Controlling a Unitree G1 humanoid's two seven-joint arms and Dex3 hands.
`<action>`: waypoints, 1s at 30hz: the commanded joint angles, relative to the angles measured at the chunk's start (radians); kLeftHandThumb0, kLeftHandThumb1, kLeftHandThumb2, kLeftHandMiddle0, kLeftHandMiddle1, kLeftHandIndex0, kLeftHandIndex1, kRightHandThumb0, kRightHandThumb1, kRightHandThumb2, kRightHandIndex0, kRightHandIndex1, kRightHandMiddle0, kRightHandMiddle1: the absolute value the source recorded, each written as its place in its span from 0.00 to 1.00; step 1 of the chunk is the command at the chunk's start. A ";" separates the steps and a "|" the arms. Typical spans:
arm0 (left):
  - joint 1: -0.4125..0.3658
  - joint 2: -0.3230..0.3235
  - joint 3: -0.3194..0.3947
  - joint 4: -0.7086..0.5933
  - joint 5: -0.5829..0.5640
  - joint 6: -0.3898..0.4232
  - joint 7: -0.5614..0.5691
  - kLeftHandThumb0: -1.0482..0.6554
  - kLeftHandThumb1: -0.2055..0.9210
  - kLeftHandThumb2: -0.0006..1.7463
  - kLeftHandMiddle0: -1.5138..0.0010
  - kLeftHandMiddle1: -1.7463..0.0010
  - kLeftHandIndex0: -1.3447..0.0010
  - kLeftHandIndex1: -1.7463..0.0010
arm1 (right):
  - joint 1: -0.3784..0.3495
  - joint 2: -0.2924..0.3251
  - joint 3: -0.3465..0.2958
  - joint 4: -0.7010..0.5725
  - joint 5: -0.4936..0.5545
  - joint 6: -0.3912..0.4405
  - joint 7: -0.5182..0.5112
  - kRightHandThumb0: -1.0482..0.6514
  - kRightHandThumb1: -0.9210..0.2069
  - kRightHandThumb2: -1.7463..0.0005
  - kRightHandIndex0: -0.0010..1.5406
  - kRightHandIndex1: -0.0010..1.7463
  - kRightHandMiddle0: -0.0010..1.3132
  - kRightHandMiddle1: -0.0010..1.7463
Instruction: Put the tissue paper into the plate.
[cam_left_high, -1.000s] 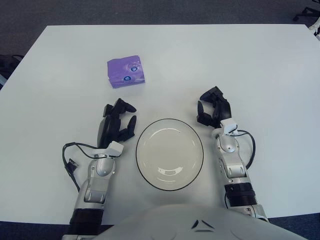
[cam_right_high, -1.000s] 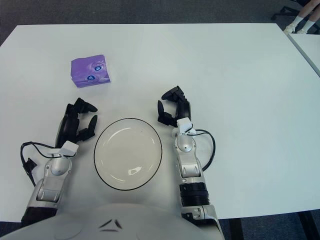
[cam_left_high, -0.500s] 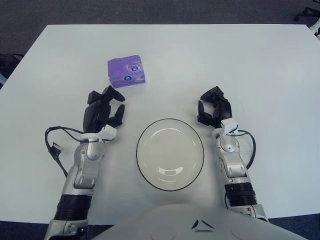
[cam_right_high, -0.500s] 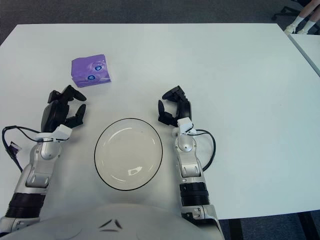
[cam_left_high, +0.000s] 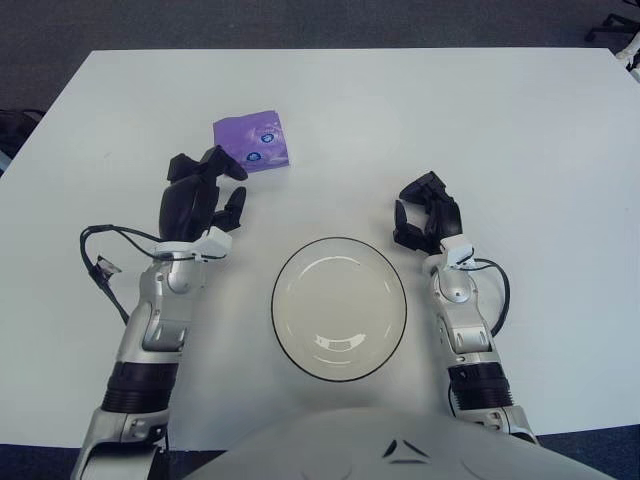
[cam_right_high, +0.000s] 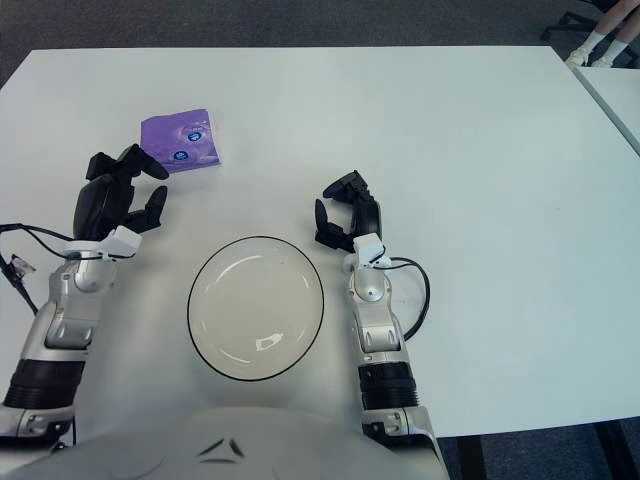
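My left hand (cam_left_high: 200, 195) hung over the white surface (cam_left_high: 480, 130) just near of the tissue paper (cam_left_high: 252, 142), its 3 fingers loosely spread and holding nothing, the fingertips close to the pack's near left corner. The purple pack lay flat at the far left, well apart from the plate (cam_left_high: 339, 308), which sat empty in the near middle. My right hand (cam_left_high: 428, 218) showed just right of the plate's far edge, fingers curled and empty. To do the reach well, I judged I should centre the hand over the pack, not its corner, open wider than its width, and press down lightly before closing, since soft wrapping could slide or crumple under an off-centre pinch.
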 joint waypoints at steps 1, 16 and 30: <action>-0.048 0.027 -0.004 0.005 0.015 0.022 -0.025 0.40 0.87 0.42 0.75 0.00 0.79 0.00 | 0.092 -0.003 -0.019 0.130 0.011 0.137 -0.003 0.37 0.35 0.39 0.44 0.85 0.34 1.00; -0.252 0.146 -0.036 0.197 0.013 0.010 -0.094 0.08 0.86 0.39 0.99 0.23 1.00 0.33 | 0.075 -0.007 -0.022 0.150 0.013 0.140 -0.003 0.37 0.34 0.40 0.44 0.87 0.34 1.00; -0.530 0.282 -0.167 0.562 0.043 -0.122 -0.203 0.00 0.91 0.26 1.00 0.99 1.00 0.97 | 0.066 -0.015 -0.025 0.167 0.016 0.121 -0.002 0.37 0.35 0.40 0.43 0.90 0.34 1.00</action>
